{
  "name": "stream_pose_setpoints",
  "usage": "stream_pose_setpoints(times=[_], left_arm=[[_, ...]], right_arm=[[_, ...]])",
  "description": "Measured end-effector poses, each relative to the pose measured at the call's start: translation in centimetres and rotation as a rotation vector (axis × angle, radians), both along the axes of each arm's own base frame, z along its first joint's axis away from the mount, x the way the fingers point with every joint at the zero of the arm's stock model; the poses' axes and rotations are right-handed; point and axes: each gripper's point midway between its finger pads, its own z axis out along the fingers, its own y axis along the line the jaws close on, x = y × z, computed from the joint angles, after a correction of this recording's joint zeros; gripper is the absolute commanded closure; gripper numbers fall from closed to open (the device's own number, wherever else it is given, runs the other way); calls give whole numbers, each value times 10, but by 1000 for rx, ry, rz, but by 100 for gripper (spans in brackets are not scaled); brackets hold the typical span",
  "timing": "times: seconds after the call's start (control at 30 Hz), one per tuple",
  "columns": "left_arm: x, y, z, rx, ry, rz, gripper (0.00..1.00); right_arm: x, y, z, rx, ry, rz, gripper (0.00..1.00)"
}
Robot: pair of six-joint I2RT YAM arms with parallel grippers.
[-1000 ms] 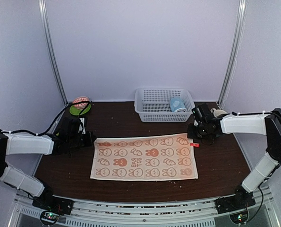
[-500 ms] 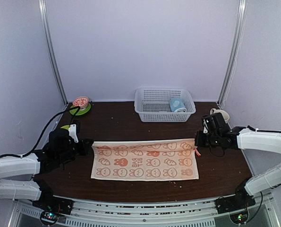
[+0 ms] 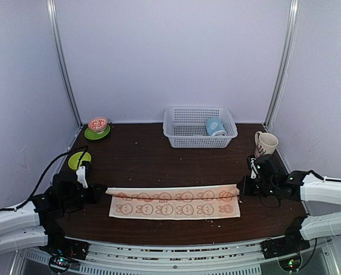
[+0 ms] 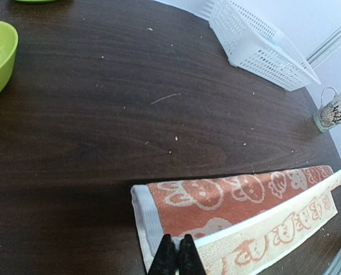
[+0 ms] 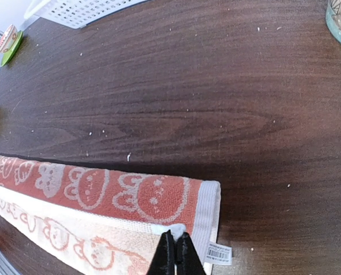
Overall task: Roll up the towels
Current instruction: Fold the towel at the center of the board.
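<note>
**Pinching both ends of the orange towel, with a flap folded over**

Lying across the near middle of the desk, the orange towel is stretching from left to right as a long narrow band. Its far long edge is folding over toward the near side. This is turning up an orange face with white bunnies, while a paler strip with orange bunnies is showing along the near edge.

The left end effector is gripping the left end of the flap, its fingers pressing together on the cloth's edge. The right end effector is doing the same at the right end, clamping the edge just beside a small white label. Both arms are reaching low over the desk, one at each end of the band.

A white basket is sitting at the back middle of the desk, well apart from the orange towel. The blue towel is lying in its right end, and how it is lying is too small to tell.

A mug is standing upright at the right, behind the right arm. A green bowl is sitting on the left just behind the left arm. Farther back on the left, a small bowl is resting on a green saucer.
</note>
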Motion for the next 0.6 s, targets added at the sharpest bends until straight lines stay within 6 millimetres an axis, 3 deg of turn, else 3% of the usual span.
stream_pose_setpoints(times=[0.17, 0.6], left_arm=[[-14, 4, -21, -3, 59, -8, 100], [-29, 6, -44, -8, 128, -32, 98]], right_arm=[[-15, 3, -10, 17, 22, 14, 100], [-31, 4, -26, 24, 62, 21, 100]])
